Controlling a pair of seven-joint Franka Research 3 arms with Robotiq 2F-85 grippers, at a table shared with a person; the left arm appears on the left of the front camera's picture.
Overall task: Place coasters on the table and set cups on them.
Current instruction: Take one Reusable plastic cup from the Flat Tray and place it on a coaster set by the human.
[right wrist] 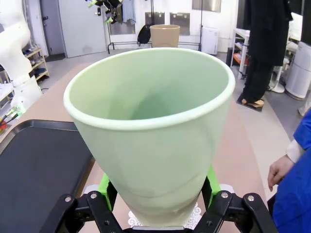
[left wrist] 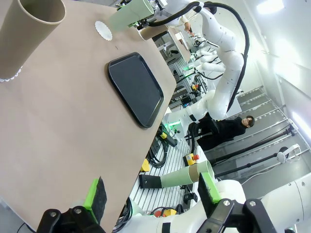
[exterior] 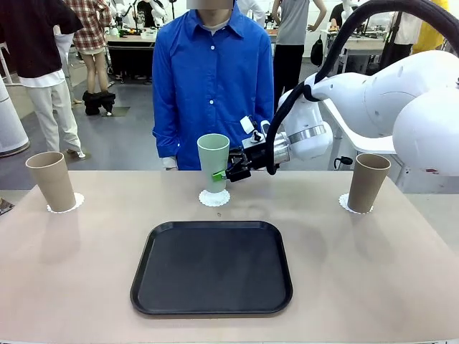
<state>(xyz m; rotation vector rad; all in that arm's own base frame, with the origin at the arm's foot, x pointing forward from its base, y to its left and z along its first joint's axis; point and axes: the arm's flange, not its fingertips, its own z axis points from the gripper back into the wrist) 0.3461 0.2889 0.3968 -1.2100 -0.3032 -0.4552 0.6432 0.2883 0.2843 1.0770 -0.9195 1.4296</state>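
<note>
Wide beige-pink counter (exterior: 373, 272), matte, rounded at the corners, spanning the lower half of the front view. Black rounded-square tray (exterior: 212, 268) flat at lower centre, nothing on it. Mint green cup (exterior: 213, 162) just above centre, upright over a white lacy coaster (exterior: 214, 198) at the tray's far side; whether the base touches the doily cannot be told. Right gripper (exterior: 224, 173) reaching in from the right of the frame, jaws closed on the mint green cup's lower wall, green pads pressed to either side in the right wrist view. Tan-brown cup (exterior: 52, 180) at far left, standing on its own coaster (exterior: 66, 203). Second tan-brown cup (exterior: 368, 183) at far right, on another coaster (exterior: 349, 205). Person in a blue shirt (exterior: 213, 79) standing at the counter's far edge, top centre; one hand (right wrist: 280, 172) hanging by the edge at the right of the right wrist view. Left gripper (left wrist: 150, 196) at the bottom of the left wrist view, jaws spread wide, holding nothing, off the counter's near corner. Beyond: grey floor, other people standing, white tables with clutter at the top of the front view, grey doors and white walls in the right wrist view.
</note>
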